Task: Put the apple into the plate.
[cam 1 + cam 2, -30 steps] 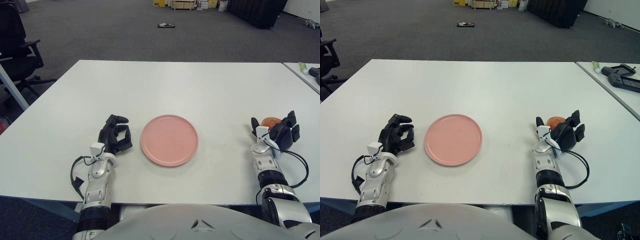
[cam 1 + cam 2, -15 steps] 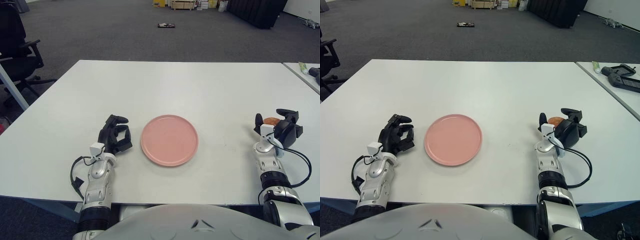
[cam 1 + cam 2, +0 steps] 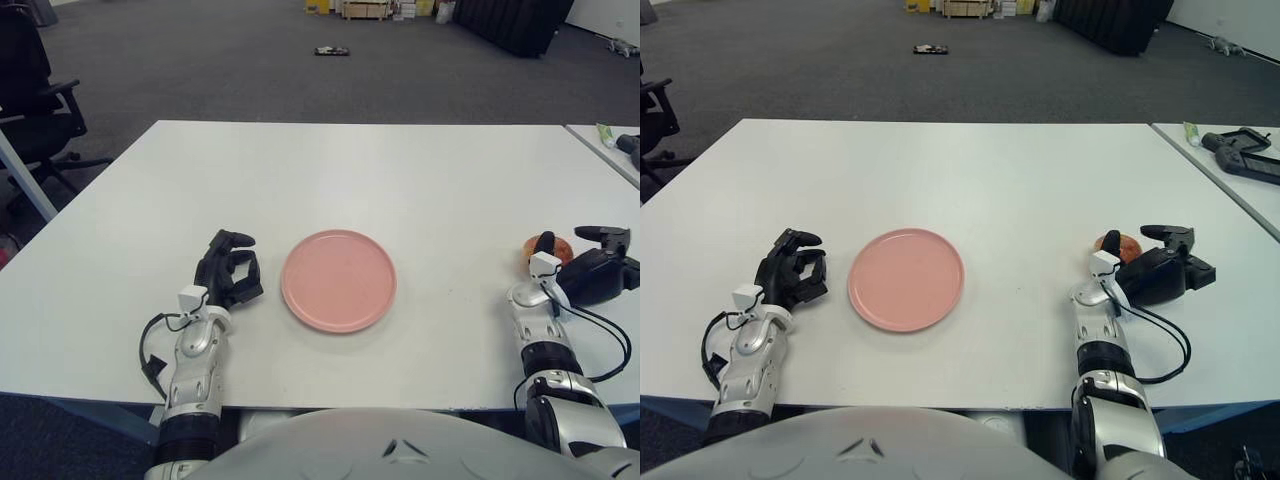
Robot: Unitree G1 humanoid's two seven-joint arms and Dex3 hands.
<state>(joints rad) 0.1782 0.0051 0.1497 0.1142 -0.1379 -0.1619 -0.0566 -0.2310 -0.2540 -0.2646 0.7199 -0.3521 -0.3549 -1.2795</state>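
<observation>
The right hand (image 3: 1155, 272) has swung rightward, exposing the apple (image 3: 1122, 246) more.

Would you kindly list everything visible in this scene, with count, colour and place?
plate: one, pink, on the white table, near its front middle.
apple: one, red-orange, on the table right of the plate, partly hidden by the right hand.
office chair: one, black, on the floor off the table's left edge.
second table: one, white, at the right edge, carrying a dark device and a small tube.
boxes: several, tan, far back on the grey floor.
left hand: black fingers curled, holding nothing, left of the plate.
right hand: black, at the apple, fingers pointing right, away from it.
</observation>
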